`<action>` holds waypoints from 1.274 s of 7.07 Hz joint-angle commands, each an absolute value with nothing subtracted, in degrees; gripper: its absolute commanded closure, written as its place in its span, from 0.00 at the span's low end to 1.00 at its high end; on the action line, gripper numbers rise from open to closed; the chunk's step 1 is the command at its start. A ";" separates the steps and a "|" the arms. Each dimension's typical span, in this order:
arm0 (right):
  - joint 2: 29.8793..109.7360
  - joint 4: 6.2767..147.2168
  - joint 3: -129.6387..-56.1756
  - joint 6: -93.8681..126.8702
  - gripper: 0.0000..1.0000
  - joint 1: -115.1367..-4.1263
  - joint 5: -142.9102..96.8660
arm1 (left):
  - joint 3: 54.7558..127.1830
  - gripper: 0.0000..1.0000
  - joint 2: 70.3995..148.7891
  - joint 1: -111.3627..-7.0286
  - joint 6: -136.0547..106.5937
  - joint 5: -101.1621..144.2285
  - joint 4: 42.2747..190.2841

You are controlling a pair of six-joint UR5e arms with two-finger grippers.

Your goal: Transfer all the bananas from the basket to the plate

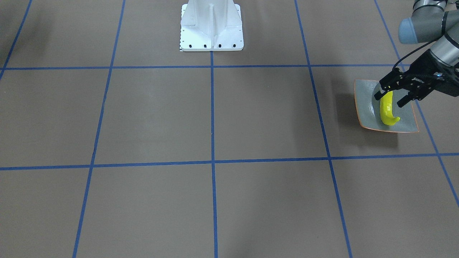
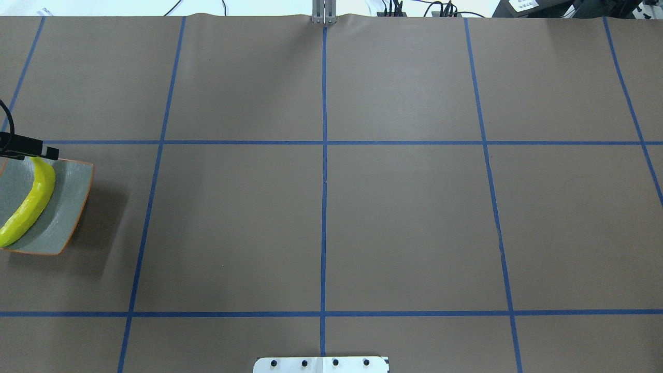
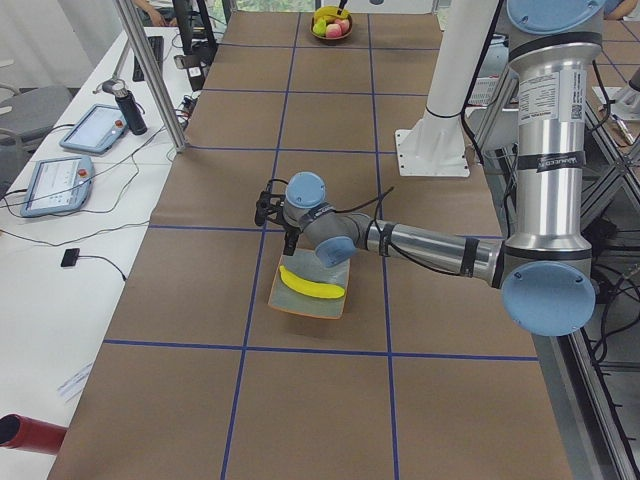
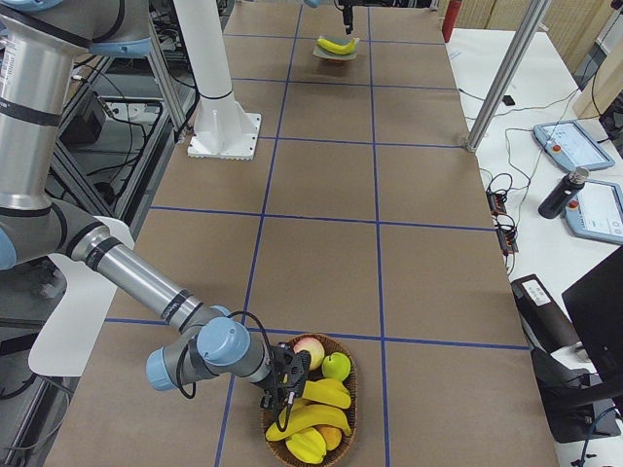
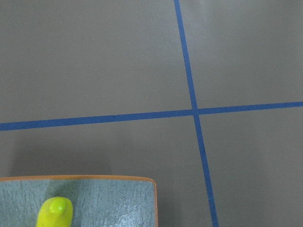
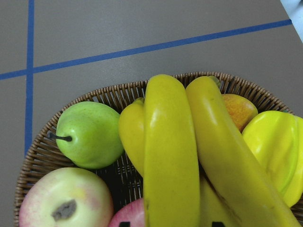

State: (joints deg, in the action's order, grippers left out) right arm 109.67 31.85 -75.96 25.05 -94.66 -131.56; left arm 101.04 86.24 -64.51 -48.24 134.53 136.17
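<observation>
The left fingers [image 1: 404, 100] are spread apart, well above the plate [image 1: 364, 107], and the gap between them is empty, with one banana on the plate below. In the front view one finger seems to brush it, though the fingers are well above it. That banana curves away past the fingertips and rests flat on the plate. The plate sits directly under these fingers on the brown counter [image 1: 251, 114], near its edge. Well apart, at the counter's other end, the right fingers [image 6: 218, 224] hover just over the wicker basket [image 6: 142, 87]. Only their dark tips show at the bottom edge of the wrist view; they are set apart and grip nothing. Between and just ahead of them lie the remaining bananas [image 6: 170, 156], side by side and pointing away from the fingertips. To one side of the fingers sit a green pear [image 6: 87, 135] and an apple [image 6: 66, 198], to the other a ribbed yellow fruit [image 6: 274, 151].
</observation>
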 commanded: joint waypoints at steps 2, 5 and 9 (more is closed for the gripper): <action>109.69 31.38 -76.81 24.61 1.00 -94.66 -132.10 | 101.07 0.01 85.96 -64.51 -49.91 134.74 137.89; 109.86 30.41 -80.49 23.91 1.00 -95.88 -133.32 | 100.55 0.01 86.04 -64.51 -49.92 134.74 137.99; 105.32 31.37 -84.90 24.78 1.00 -97.56 -134.65 | 99.24 0.01 88.23 -64.42 -50.10 134.65 137.03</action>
